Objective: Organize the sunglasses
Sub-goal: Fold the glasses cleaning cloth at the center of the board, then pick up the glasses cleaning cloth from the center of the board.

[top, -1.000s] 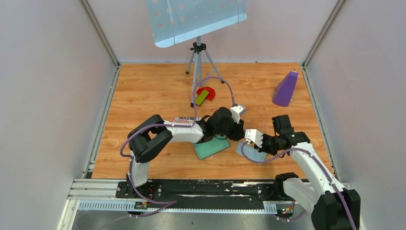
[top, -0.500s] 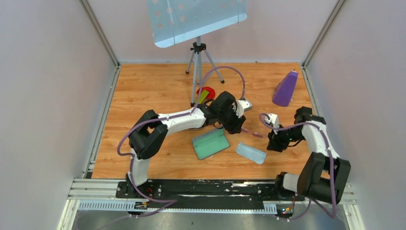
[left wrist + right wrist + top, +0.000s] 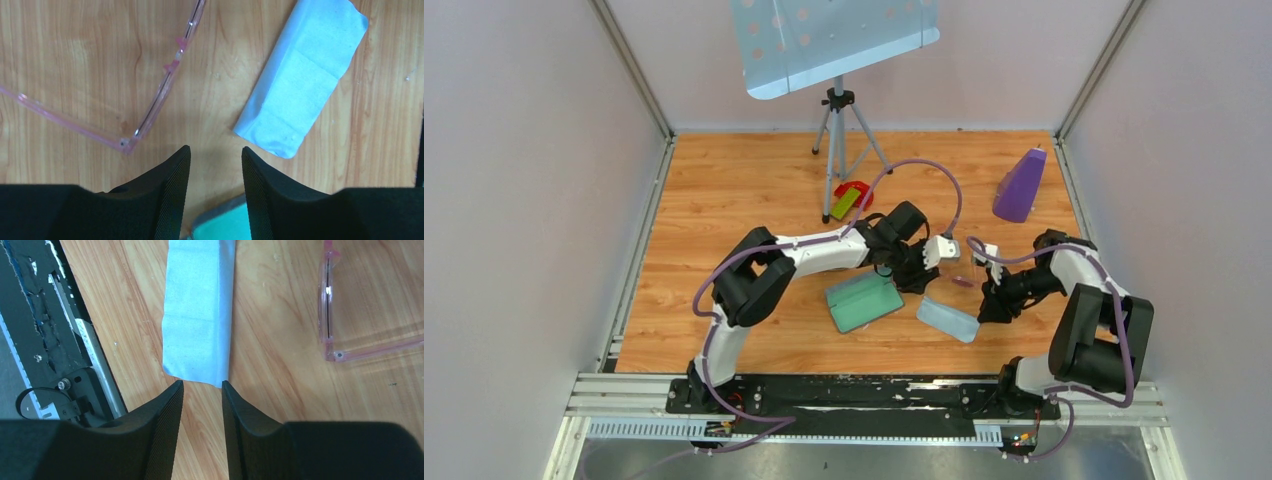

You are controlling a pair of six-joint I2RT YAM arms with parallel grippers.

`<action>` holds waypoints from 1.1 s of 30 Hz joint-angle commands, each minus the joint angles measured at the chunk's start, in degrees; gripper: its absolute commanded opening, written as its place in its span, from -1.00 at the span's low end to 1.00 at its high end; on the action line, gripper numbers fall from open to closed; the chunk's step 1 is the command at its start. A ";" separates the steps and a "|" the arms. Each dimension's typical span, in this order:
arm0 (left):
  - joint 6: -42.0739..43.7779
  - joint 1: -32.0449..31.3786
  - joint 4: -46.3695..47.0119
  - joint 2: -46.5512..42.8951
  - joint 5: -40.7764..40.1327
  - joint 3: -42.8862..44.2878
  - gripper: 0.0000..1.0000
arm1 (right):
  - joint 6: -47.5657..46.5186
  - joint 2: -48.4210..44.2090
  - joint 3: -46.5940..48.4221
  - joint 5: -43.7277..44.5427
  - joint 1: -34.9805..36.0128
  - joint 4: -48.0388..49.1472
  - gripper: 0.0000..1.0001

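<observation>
**Slender pink frame lying loose between two empty grippers**

The sunglasses (image 3: 155, 102) are lying flat on the wooden table (image 3: 75, 40), one arm splayed out, just beside the blue cloth (image 3: 300, 85) and near the open green case (image 3: 225, 225). The left gripper (image 3: 214, 150) and right gripper (image 3: 202, 385) are hovering part-open, holding nothing. A pinch risks slipping off the thin, see-through frame, bending an arm, or snagging the cloth instead.

The sunglasses (image 3: 961, 281) lie on the table (image 3: 724, 200) right of centre. The folded cloth (image 3: 948, 319) is just in front of them, toward the arm bases, and the case (image 3: 865, 301) lies left of that cloth. Behind them, the music stand (image 3: 838, 110) stands at the far middle with a small object (image 3: 852, 197) by its foot, and the metronome (image 3: 1020, 185) is at the far right.
</observation>
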 commanded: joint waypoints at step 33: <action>6.40 -1.50 -0.12 5.46 7.43 4.07 -0.19 | 0.72 6.41 -0.27 0.91 -2.03 2.54 -0.28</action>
